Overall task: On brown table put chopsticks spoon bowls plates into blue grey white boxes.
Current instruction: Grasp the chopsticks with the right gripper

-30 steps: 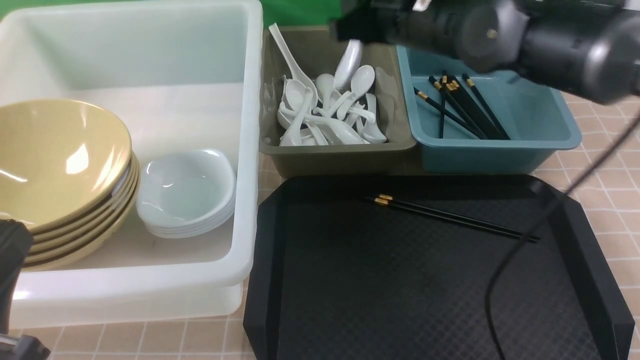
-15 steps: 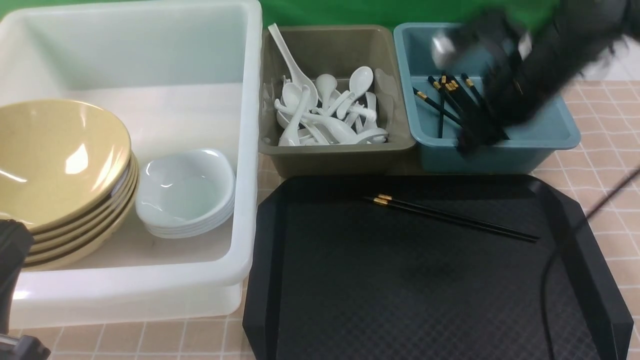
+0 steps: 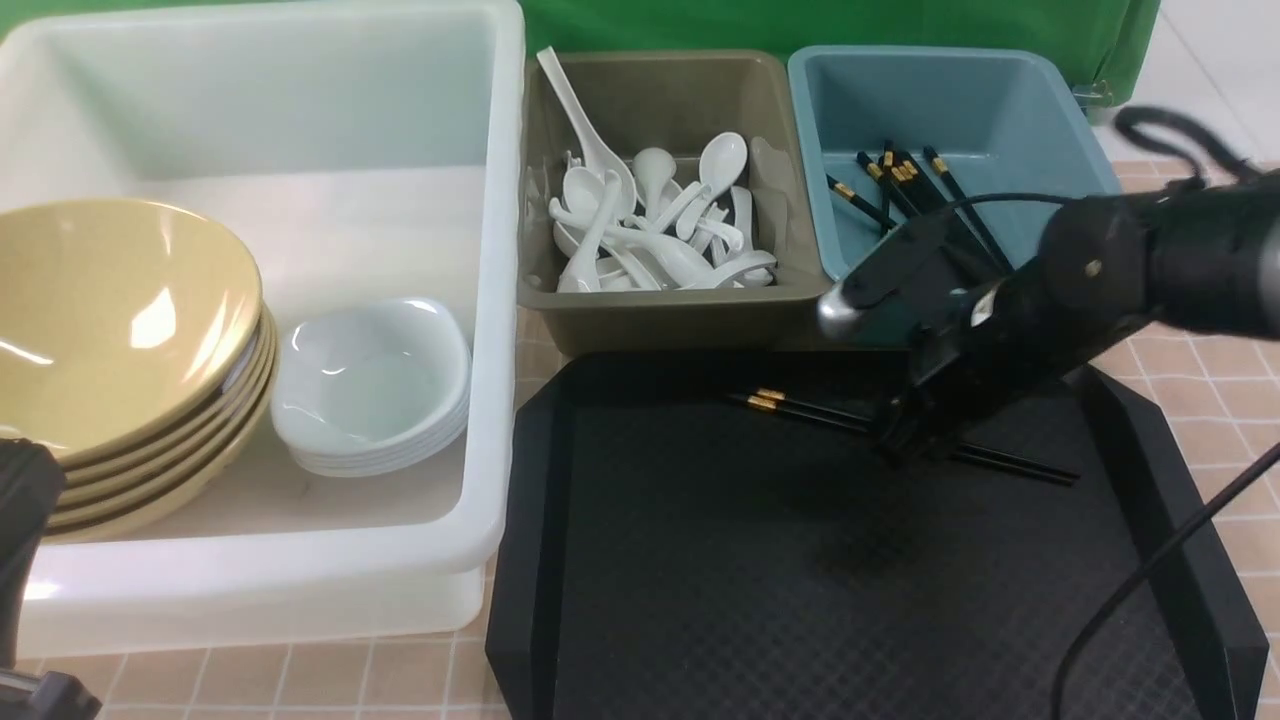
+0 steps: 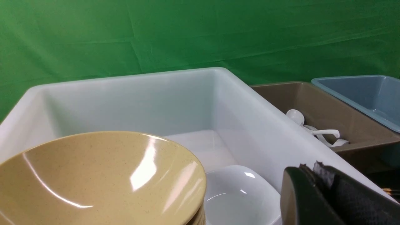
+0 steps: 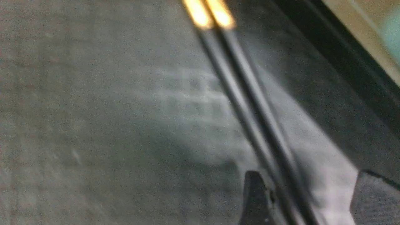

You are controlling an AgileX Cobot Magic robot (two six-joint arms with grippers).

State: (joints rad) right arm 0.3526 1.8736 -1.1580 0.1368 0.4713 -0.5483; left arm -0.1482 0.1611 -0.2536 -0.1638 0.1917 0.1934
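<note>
A pair of black chopsticks (image 3: pixel 800 408) lies on the black tray (image 3: pixel 700 560). My right gripper (image 3: pixel 905 440) is low over their middle, open. In the right wrist view the chopsticks (image 5: pixel 250 103) run between its two fingers, nearer one of them, with the gripper (image 5: pixel 309 187) not closed on them. More chopsticks (image 3: pixel 905 185) lie in the blue box (image 3: pixel 1000 110), and several spoons (image 3: pixel 650 225) in the grey box (image 3: pixel 680 305). Stacked bowls (image 3: pixel 120 320) and plates (image 3: pixel 370 380) sit in the white box (image 3: pixel 500 300). My left gripper (image 4: pixel 312 168) is shut and empty beside the white box.
The black tray lies on the brown table (image 3: pixel 1200 370) in front of the grey and blue boxes. A black cable (image 3: pixel 1150 570) from the right arm hangs over the tray's right side. A green backdrop (image 4: pixel 200 34) stands behind the boxes.
The right arm swung from above the grey box, across the blue box, down onto the tray over the chopsticks. The spoon seen by it a second ago now lies among the others.
</note>
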